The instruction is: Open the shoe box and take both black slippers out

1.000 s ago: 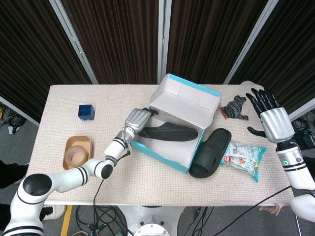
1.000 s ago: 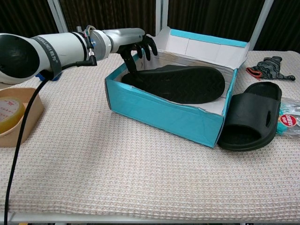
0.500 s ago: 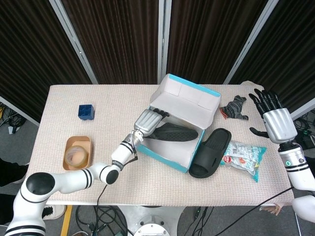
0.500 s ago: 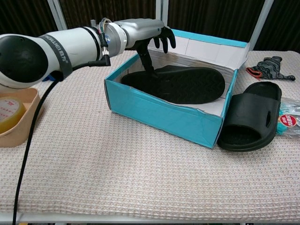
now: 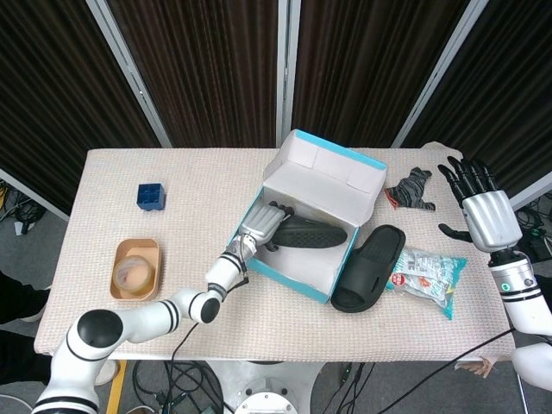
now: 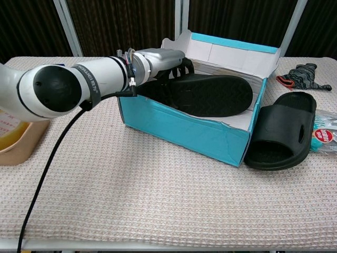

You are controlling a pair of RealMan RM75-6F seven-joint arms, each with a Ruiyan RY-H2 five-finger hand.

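The teal shoe box (image 5: pixel 289 274) (image 6: pixel 179 124) stands open mid-table with its lid tipped back. One black slipper (image 5: pixel 315 233) (image 6: pixel 213 95) lies inside it. My left hand (image 5: pixel 261 226) (image 6: pixel 163 60) reaches in over the box's left wall, fingers curled down over that slipper's left end; the thumb shows below it. The second black slipper (image 5: pixel 371 269) (image 6: pixel 281 137) lies outside, leaning against the box's right wall. My right hand (image 5: pixel 481 207) hovers open at the far right, apart from everything.
A crumpled grey-black glove (image 5: pixel 412 187) (image 6: pixel 305 74) lies behind the outside slipper, and a snack packet (image 5: pixel 429 269) (image 6: pixel 325 134) lies right of it. At the left are a blue cube (image 5: pixel 151 196) and a tan tray (image 5: pixel 121 259) holding a tape roll.
My left hand has moved right over the box's wall and dropped from above the box onto the inner slipper's end. The right hand has barely shifted.
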